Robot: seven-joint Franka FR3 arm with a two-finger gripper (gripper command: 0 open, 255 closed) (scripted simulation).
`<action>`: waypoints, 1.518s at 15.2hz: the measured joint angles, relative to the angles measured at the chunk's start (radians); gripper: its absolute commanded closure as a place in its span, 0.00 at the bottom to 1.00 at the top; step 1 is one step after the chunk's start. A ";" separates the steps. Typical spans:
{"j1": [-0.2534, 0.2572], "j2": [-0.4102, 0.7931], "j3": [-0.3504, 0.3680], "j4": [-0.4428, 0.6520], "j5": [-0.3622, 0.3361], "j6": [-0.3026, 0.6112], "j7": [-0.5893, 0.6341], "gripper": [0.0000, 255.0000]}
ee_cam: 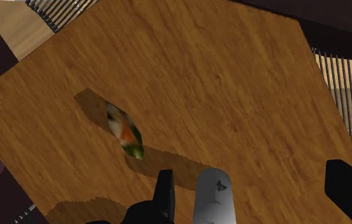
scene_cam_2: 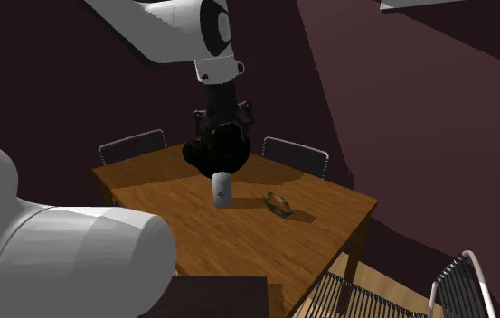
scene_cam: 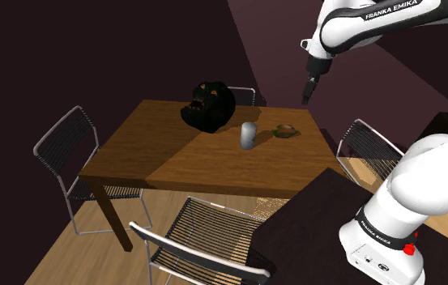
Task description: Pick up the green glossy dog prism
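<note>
Wooden table (scene_cam: 173, 154), greenish dog prism (ee_cam: 126, 132) lying flat, long axis horizontal, gripper (scene_cam: 305, 95) fingers apart.

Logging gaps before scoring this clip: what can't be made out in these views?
1. Green-orange object: too small in both exterior views, smeared in the wrist view; shape unclear.
2. Grey cylinder: wrist view's bottom edge cuts it off.
3. Black object: second exterior view, gripper overlaps it, dark on dark.
</note>
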 measured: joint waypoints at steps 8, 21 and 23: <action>0.041 0.294 -0.162 0.070 0.073 0.224 -0.289 0.00; -0.049 0.882 -0.150 0.386 0.494 0.402 -0.878 0.00; -0.088 0.959 -0.120 0.457 0.530 0.397 -0.941 0.00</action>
